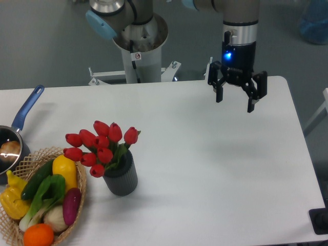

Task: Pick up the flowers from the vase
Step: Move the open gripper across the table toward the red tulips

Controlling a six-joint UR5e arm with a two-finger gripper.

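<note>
A bunch of red tulip flowers (100,145) with green leaves stands in a small dark grey ribbed vase (121,177) at the front left of the white table. My gripper (234,103) hangs open above the table's far right part, well away from the vase, up and to its right. Nothing sits between its black fingers (250,102).
A wicker basket (79,201) of vegetables sits just left of the vase, almost touching it. A pot with a blue handle (26,109) lies at the left edge. The robot's base (139,48) stands behind the table's far edge.
</note>
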